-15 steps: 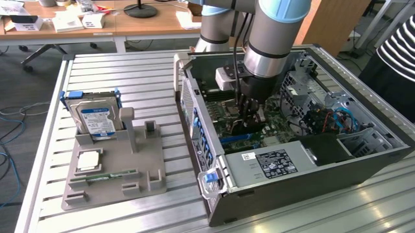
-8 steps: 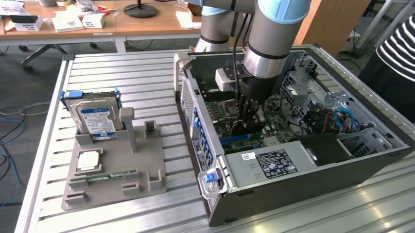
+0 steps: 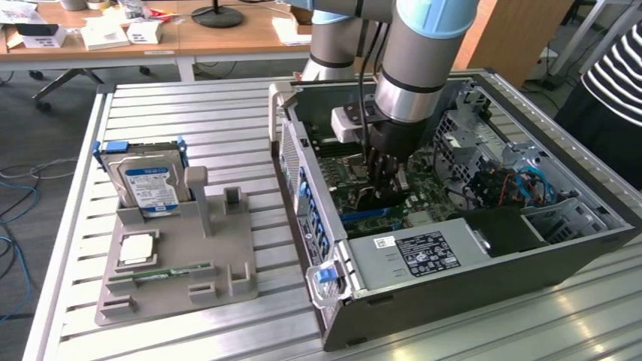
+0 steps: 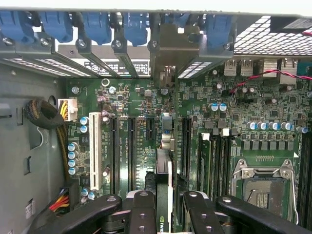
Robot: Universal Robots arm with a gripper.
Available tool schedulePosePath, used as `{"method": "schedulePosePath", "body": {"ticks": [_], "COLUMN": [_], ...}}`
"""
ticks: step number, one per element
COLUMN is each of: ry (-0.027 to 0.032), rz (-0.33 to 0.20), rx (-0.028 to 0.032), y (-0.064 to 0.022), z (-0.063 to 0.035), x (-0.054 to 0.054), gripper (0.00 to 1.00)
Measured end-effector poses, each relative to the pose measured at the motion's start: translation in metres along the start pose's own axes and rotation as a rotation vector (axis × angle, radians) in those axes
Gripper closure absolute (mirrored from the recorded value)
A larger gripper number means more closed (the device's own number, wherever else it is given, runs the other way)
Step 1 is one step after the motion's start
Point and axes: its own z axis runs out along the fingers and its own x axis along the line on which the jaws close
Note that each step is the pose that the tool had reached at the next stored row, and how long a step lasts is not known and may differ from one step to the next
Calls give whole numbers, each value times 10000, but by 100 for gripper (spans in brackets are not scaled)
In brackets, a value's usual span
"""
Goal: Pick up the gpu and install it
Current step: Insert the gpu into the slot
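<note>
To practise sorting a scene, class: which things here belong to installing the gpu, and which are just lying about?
Job in hand: gpu, gripped in the claw; motherboard; computer case.
Lying about: hard drive; memory stick; grey parts holder.
</note>
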Motion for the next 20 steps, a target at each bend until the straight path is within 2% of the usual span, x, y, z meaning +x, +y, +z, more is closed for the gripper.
{"method": "schedulePosePath", "body": {"ticks": [20], "ry": [0], "rz": [1], "rx": [46], "y": [20], "z": [49], "x": [-1], "gripper": [73]}}
